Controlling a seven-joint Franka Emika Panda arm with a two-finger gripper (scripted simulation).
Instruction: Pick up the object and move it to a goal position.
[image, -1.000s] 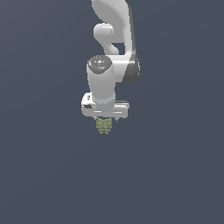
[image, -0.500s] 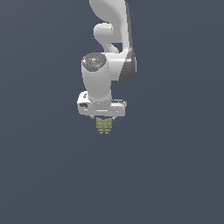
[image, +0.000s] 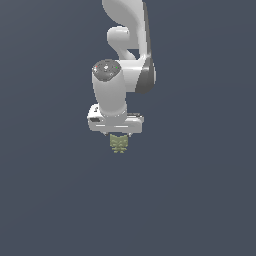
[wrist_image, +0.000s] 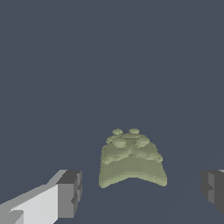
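Gripper (wrist_image: 139, 192) spread wide w/ fingers (wrist_image: 70, 192) well apart, nothing clamped; clear gaps seen on both sides of the object (wrist_image: 132, 157) in the wrist view. Object = small olive-green lump w/ bumpy top, sat on the plain dark-grey floor (wrist_image: 109, 57), roughly centred betw. the two fingertips but not touching either. In the exterior view, gripper (image: 118, 136) hung directly over the object (image: 118, 143), which showed just below the white hand, arm (image: 125, 60) coming down from above; fingers themselves mostly hidden there. Pre-grasp stage by the look of it: aligned, not yet closed, lift and carry both left to do. No goal marker visible in either view, so target spot couldn't be placed. Risks, judged from here: surface lumpy and sides sloped, so flat pads could bite on a bump and squeeze the lump out sideways or tip it on closing; closing too high might catch only the rounded top and lose it during lift; going too low might scrape fingertips on the floor. Slight off-centre could nudge the object w/ one finger first and twist it before the other met it.
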